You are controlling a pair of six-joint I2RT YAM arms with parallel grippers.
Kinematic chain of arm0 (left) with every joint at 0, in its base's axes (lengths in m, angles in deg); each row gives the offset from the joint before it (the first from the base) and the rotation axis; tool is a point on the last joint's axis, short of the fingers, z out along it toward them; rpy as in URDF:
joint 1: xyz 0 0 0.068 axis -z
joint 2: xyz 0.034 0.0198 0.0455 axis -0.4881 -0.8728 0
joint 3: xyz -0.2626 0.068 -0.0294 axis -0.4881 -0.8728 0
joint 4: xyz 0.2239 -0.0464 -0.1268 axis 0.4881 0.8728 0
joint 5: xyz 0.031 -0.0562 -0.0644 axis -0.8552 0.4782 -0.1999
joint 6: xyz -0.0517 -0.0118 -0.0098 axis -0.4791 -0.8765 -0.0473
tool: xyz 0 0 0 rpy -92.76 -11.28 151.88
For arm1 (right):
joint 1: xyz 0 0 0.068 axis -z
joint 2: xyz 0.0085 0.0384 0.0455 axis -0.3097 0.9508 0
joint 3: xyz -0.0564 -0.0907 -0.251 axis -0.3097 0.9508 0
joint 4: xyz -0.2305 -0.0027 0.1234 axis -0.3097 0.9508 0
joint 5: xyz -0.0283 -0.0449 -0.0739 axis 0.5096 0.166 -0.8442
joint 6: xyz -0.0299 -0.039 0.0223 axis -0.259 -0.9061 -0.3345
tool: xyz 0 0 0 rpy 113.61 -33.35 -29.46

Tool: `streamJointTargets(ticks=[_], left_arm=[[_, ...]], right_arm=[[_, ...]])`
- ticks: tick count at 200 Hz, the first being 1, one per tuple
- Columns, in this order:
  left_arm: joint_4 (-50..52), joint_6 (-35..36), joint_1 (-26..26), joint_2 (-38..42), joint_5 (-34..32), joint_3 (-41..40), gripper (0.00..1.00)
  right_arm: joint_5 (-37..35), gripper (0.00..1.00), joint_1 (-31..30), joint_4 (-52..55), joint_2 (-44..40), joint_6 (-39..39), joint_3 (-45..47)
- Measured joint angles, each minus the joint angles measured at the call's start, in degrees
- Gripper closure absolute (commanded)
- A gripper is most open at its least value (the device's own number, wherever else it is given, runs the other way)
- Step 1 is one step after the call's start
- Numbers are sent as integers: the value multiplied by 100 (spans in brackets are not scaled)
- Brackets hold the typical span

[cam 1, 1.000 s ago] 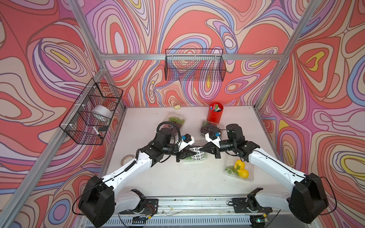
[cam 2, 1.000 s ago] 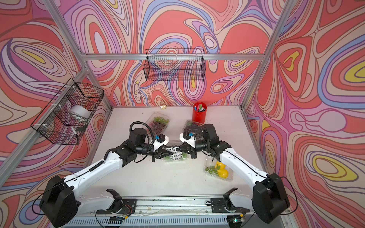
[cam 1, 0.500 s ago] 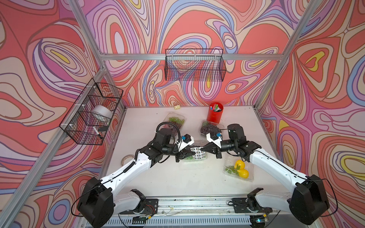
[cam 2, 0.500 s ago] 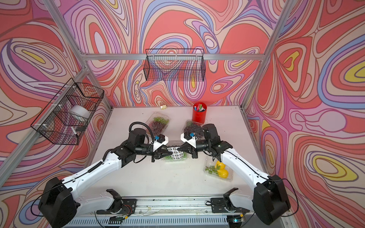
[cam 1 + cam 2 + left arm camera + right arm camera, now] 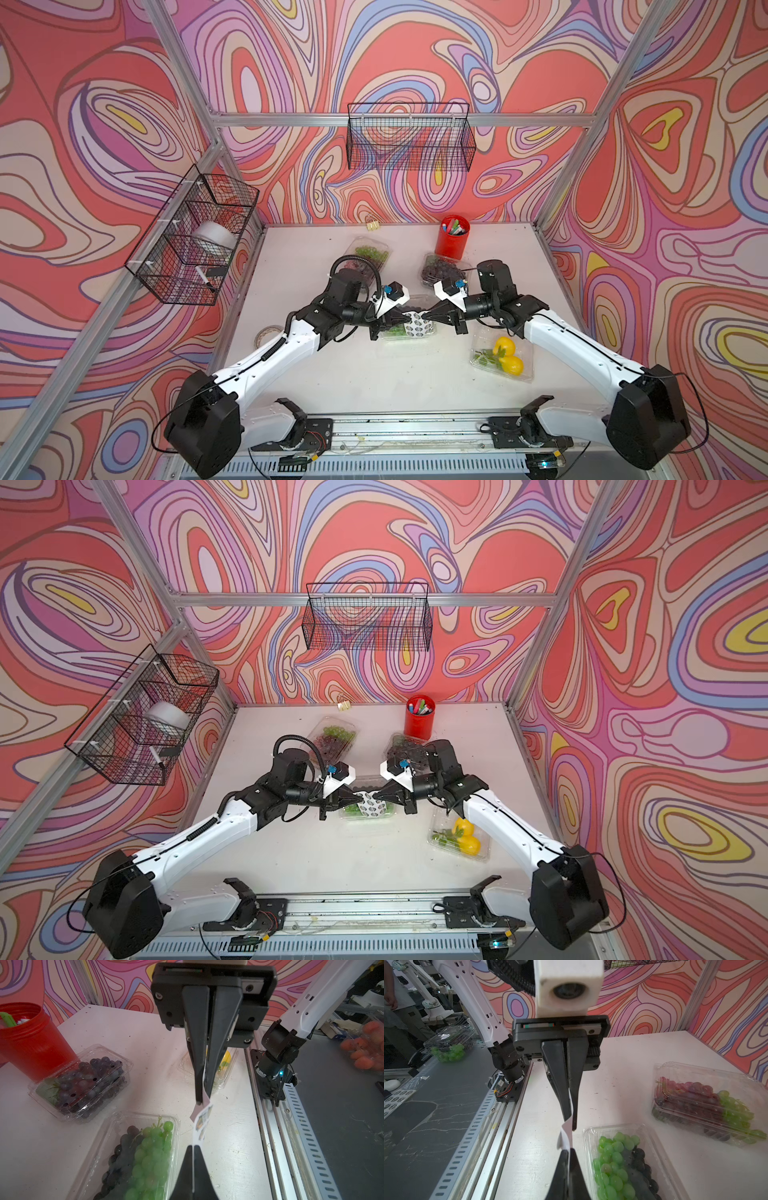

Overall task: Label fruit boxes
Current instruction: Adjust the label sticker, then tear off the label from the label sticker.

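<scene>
In both top views we are seeing the left gripper point(image 5: 408, 320) and the right gripper point(image 5: 425, 317) meeting tip to tip. Each is pressed together on one end of the sticker sheet point(image 5: 417, 325), which is hanging between them. Directly below the tips, the box of green and dark grapes point(image 5: 395, 331) is lying on the table point(image 5: 374, 374). The box of lemons point(image 5: 503, 358) is sitting under the right gripper's arm. The box of dark grapes point(image 5: 405, 750) and the box of red and green grapes point(image 5: 332, 739) are lying beyond the grippers, and the red cup point(image 5: 419, 717) is standing farther still.

In the left wrist view, the left gripper point(image 5: 193, 1147) is pinching the near end of the sticker sheet point(image 5: 202, 1122) and the right gripper point(image 5: 204, 1099) the far end. The box of green and dark grapes point(image 5: 135, 1157) is lying just beside and below the tips.

In the right wrist view, the right gripper point(image 5: 568, 1150) and left gripper point(image 5: 570, 1124) are both clamping the sticker sheet point(image 5: 564, 1136) — the box of green and dark grapes point(image 5: 623, 1163) is lying beside the tips, and the box of red and green grapes point(image 5: 706, 1101) is sitting beyond it.
</scene>
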Motion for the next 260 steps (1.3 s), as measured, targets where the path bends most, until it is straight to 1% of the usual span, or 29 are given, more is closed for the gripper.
streamJointTargets(ticks=[58, 111, 133, 157, 167, 208, 224, 239, 260], left_arm=[[0, 0, 22, -116, 166, 31, 100], [-109, -94, 44, -125, 146, 68, 100], [-131, -138, 44, -125, 101, 68, 100], [-184, -223, 48, -92, -33, 66, 100], [-221, -282, 59, -46, -116, 57, 100], [-411, -584, 76, 243, -625, -46, 100], [-485, -680, 76, 297, -811, -101, 100], [-520, -741, 76, 304, -949, -140, 100], [-533, -772, 76, 302, -1049, -192, 100]], right_arm=[[-9, 100, 0, -114, 55, 9, 2], [-17, 100, 0, -374, 52, 140, 37], [-140, 92, 0, -407, 2, 164, 68], [-415, 72, 0, -466, -188, 278, 179], [-588, 67, -2, -516, -304, 315, 240], [-1613, 63, 0, -846, -1169, 647, 741], [-1963, 62, 0, -966, -1508, 719, 874], [-2096, 63, 0, -1102, -1753, 721, 966], [-2046, 63, 0, -1287, -1888, 710, 1016]])
